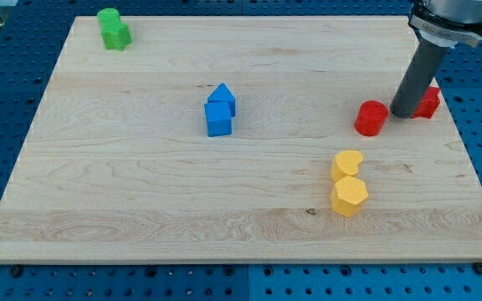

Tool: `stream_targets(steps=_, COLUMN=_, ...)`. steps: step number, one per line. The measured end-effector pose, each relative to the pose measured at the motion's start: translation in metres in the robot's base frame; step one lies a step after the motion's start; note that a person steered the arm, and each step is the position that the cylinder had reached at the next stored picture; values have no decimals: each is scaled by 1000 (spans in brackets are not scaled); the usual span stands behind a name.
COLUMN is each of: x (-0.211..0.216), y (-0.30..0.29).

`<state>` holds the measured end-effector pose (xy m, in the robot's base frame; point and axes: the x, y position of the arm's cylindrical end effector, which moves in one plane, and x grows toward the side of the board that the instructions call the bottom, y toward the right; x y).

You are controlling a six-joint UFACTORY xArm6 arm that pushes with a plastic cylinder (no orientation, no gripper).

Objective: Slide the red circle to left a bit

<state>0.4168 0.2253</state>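
Right now the red circle [371,117] sits toward the view's right side of the wooden board [141,192], a little above the middle height. My tip [406,114] stands just to its right, very close to it, though I cannot tell whether they touch. I have no pincer on this arm, only the dark rod, so nothing is clenched or grasped. Another red block [429,101] lies just behind the rod on its right, partly hidden, its shape unclear. Below the circle, two yellow blocks [348,184] rest against each other. Near the board's middle two blue blocks [219,110] touch, and two green blocks [113,28] crowd the top left corner.
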Motion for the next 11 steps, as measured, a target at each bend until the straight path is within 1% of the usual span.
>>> stream_targets(steps=2, x=7, y=-1)
stream_targets(steps=3, x=7, y=-16)
stream_targets(steps=4, x=-5, y=-41)
stream_targets(steps=6, x=2, y=-59)
stream_targets(steps=8, x=-6, y=-91)
stream_targets(steps=9, x=7, y=-92)
stream_targets(steps=11, x=7, y=-83)
